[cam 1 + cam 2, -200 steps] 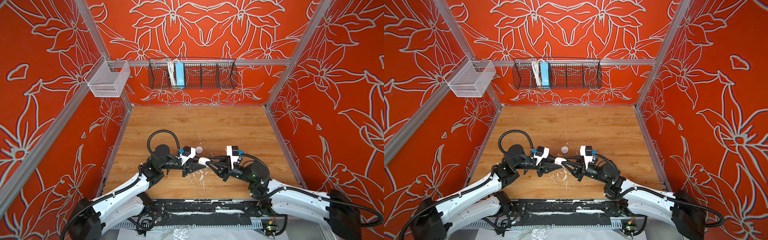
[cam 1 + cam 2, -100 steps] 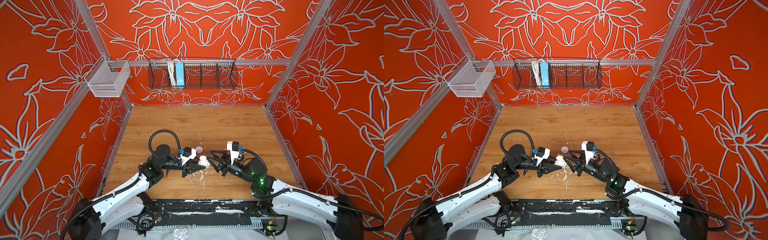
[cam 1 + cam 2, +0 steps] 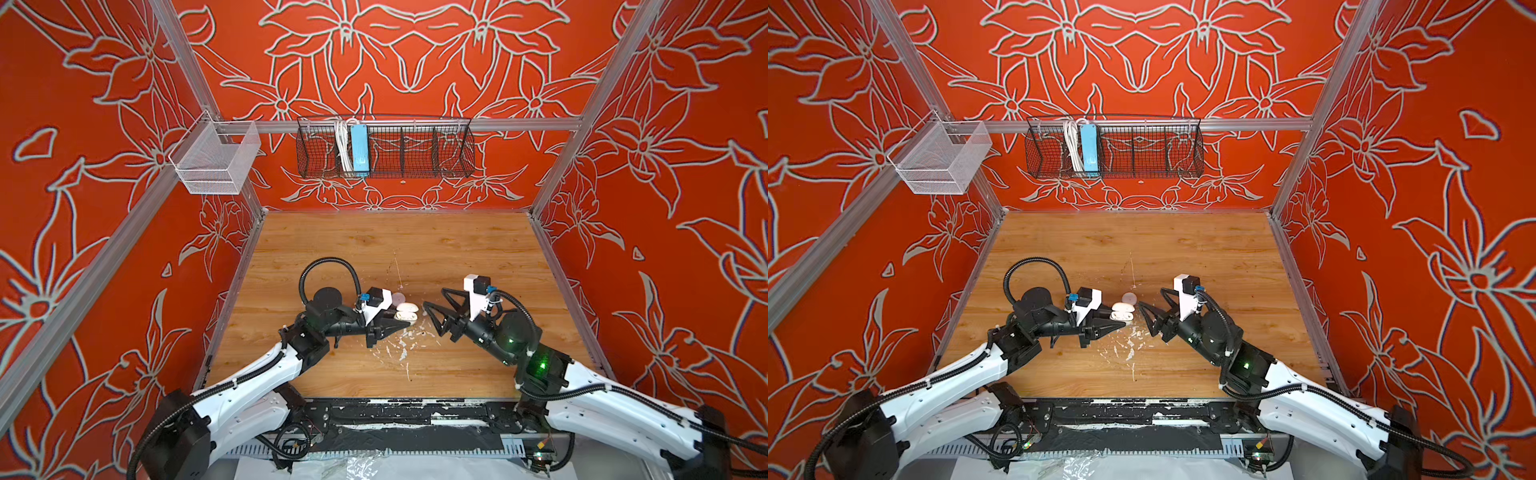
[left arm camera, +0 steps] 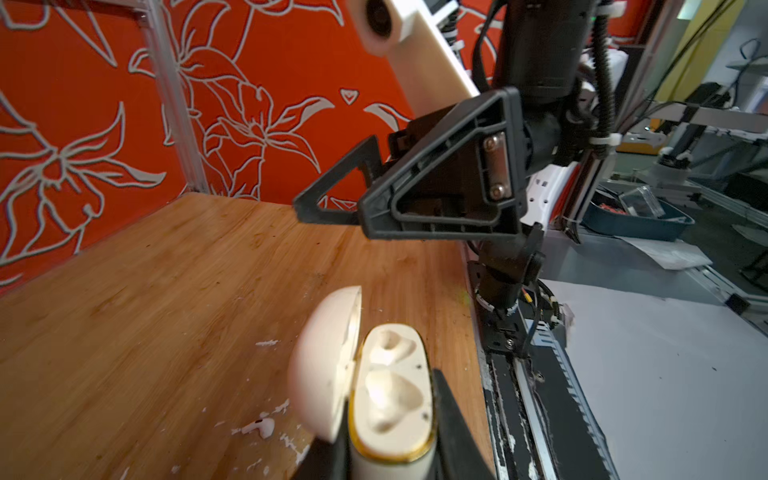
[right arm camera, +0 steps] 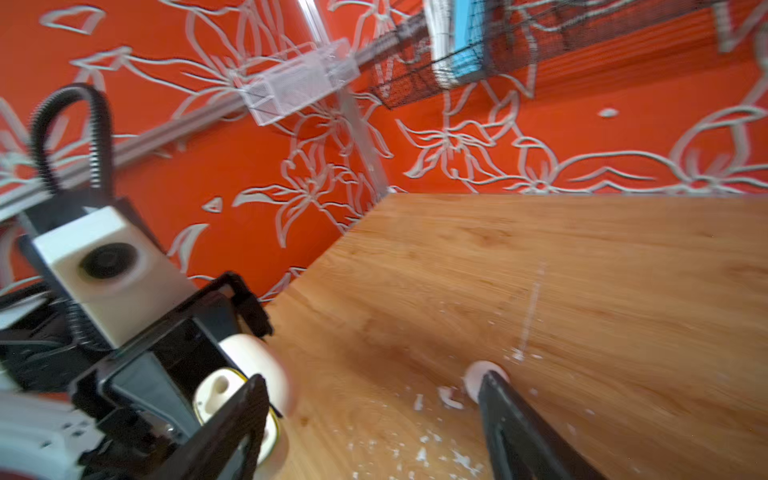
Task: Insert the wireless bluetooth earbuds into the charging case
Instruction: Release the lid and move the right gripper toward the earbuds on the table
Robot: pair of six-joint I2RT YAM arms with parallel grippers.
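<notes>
One earbud (image 4: 259, 427), tiny and glossy white, lies on its side on the wooden tabletop (image 3: 457, 249) among white flecks, near the lid side of the single open charging case (image 4: 390, 399). The case is a smooth cream oval with two moulded hollows. Its long axis runs left to right in both top views, and its lid is hinged up on the far side. The left end effector (image 3: 400, 319) is clamped on the case. The right end effector (image 3: 433, 300) faces it, just apart, with its black jaws spread. One round white puck (image 3: 398, 297) sits beside the case.
</notes>
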